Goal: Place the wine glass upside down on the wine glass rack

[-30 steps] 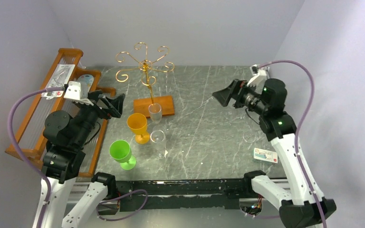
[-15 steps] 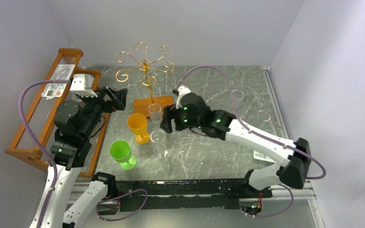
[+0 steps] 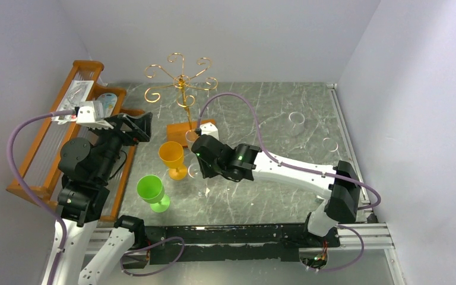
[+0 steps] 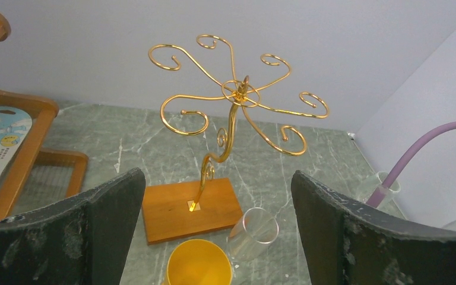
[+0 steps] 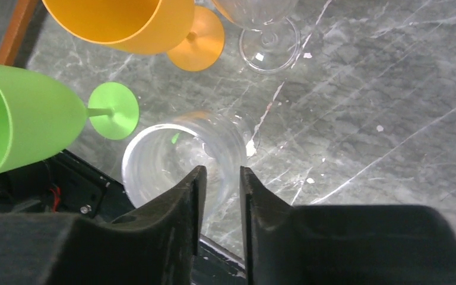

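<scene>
On marble [image 3: 273, 113], wine glass [image 5: 160, 157] stands upright; right jaws astride rim, grip unclear; left jaws wide.

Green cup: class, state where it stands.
In the top view the green cup stands near the front edge of the table, left of centre, beside the orange cup.

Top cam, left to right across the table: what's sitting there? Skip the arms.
Wooden shelf → green glass → orange glass → clear cup → second clear cup. Rack overlaps the orange glass; omitted.
</scene>
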{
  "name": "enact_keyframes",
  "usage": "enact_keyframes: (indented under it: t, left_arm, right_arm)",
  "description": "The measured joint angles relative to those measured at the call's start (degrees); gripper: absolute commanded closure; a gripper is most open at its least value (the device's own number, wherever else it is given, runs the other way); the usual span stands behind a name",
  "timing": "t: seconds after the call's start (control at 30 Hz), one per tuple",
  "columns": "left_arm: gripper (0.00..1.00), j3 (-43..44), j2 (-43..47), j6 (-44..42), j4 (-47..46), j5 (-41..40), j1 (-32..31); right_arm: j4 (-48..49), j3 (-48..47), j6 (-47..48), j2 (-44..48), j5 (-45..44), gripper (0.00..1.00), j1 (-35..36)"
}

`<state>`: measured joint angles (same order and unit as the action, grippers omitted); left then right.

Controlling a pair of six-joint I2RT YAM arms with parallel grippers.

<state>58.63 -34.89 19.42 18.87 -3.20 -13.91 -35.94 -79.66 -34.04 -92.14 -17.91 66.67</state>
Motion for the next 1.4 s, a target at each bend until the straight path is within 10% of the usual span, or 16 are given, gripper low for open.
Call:
enact_keyframes:
  t: [0.23,0.63,1.0,1.4]
  left_arm:
    - [0.03,0.0,-0.6,1.7,1.1,-0.1,0.0]
    - [0.03,3.7,-3.3,12.4,13.4,0.1,0.0]
    - [0.03,3.7,-1.9,29.2,24.1,9.2,0.0]
    - [0.03,-1.9,-7.2,44.5,10.6,27.5,0.0]
  right_arm:
    - [-3.3,-3.3,0.2,-1.8,-1.9,1.00,0.6]
    - [-6.1,-2.9,0.9,-0.6,-4.4,1.00,0.9]
    - [0.3,13.5,4.0,24.7,-13.4,1.00,1.0]
    - [12.6,18.8,11.8,48.0,-27.1,1.00,0.9]
